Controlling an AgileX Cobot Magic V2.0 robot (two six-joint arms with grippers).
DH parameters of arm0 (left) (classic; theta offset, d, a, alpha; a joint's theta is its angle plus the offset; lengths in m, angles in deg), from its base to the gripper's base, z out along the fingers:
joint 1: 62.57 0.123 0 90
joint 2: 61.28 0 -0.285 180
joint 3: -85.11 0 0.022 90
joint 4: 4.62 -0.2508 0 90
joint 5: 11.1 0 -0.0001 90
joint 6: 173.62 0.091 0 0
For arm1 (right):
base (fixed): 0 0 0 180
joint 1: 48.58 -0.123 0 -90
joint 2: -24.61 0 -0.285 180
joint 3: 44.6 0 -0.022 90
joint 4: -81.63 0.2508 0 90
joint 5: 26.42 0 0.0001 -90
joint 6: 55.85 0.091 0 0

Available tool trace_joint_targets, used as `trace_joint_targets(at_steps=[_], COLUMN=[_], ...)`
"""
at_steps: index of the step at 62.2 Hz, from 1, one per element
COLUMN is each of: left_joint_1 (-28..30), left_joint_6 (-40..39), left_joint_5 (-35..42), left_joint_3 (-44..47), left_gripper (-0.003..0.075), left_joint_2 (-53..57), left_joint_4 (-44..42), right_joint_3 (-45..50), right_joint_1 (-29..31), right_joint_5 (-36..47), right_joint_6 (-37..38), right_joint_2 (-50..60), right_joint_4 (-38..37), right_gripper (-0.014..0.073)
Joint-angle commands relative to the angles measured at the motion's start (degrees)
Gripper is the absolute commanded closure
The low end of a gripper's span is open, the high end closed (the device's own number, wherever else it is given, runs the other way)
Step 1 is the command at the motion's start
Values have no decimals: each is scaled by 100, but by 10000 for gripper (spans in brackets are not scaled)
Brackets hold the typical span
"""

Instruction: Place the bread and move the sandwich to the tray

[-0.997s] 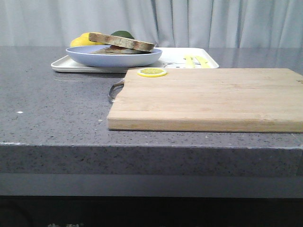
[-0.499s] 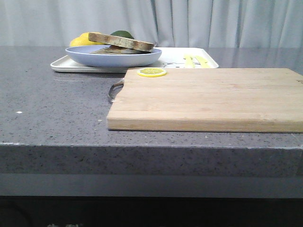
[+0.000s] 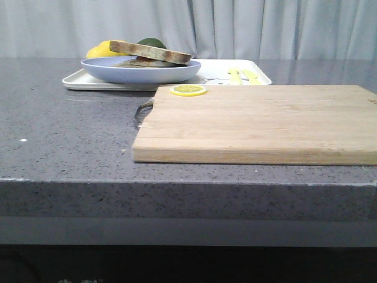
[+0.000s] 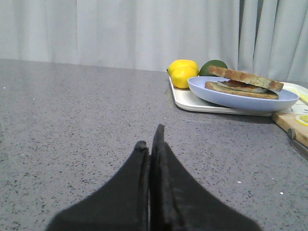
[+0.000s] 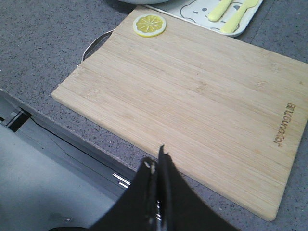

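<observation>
Sandwich sits, top slice tilted, on blue plate, at the left end of the tray, whose long axis runs left-right. Lemon slice on cutting board just in front. Left gripper and right gripper: fingers closed, empty.

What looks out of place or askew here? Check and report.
Little stands out. The top slice of the sandwich sits tilted on the plate, which rests on the tray. A lone lemon slice lies at the cutting board corner. Nothing spilled or damaged.
</observation>
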Motion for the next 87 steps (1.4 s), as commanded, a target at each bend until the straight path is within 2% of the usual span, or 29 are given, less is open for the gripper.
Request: trace_joint_targets(at_steps=[1,57,65,77,87], left_joint_1=[21,21,21,21,21], left_joint_6=[-75,-75,-75,-75,-75], left_joint_5=[524,524,524,524,524], left_joint_3=[6,6,6,6,6], left_gripper=[741,741,741,741,741], left_joint_2=[138,127,127,117,117], left_joint_4=[54,54,54,54,54], right_joint_3=[-148,-148,61,886,2088], right_joint_1=[41,41,140,1126,1795], right_joint_5=[345,345,480,1467,2944], right_joint_6=[-39,-39,-39,-52,-52], right_joint_2=[18,18,284,1101,2097], right_joint_4=[37,37,-17,-89,-84], right_gripper=[663,663,663,663,662])
